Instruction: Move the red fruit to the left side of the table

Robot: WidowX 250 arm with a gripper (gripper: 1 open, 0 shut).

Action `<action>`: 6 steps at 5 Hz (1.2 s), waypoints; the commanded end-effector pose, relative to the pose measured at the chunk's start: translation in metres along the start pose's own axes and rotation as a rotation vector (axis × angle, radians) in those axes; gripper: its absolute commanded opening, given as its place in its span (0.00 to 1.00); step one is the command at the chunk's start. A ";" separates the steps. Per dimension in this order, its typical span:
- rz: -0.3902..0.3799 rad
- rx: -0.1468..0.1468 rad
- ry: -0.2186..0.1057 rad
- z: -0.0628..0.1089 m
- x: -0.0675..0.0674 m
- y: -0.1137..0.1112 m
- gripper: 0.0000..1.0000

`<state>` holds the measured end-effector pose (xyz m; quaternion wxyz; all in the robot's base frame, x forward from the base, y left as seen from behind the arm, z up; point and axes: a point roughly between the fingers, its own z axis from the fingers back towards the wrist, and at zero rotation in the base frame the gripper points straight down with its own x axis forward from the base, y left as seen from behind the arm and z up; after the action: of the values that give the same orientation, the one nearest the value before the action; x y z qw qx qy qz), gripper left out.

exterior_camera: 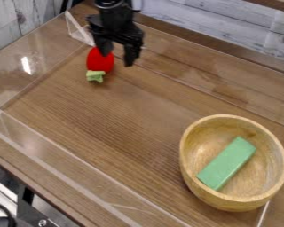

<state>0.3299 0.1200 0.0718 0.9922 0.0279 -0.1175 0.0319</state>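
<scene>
The red fruit (98,62), a small strawberry-like toy with a light green stem, lies on the brown wood-grain table (121,124) near its far left part. My black gripper (114,54) hangs right above and just right of it, pointing down, fingers spread open, nothing held. Its fingers partly cover the fruit's upper right side. Whether a finger touches the fruit I cannot tell.
A round wooden bowl (199,133) sits at the near right with a flat green block (227,162) inside. Clear acrylic walls (38,40) line the table's edges, close behind and left of the fruit.
</scene>
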 end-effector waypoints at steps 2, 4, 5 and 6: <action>0.120 0.063 -0.028 0.007 0.011 0.022 1.00; 0.232 0.097 0.019 -0.020 0.011 0.042 1.00; 0.237 0.092 0.035 -0.028 0.018 0.038 1.00; 0.238 0.074 0.055 -0.032 0.023 0.032 1.00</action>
<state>0.3471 0.1524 0.0291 0.9857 0.0430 -0.0626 0.1505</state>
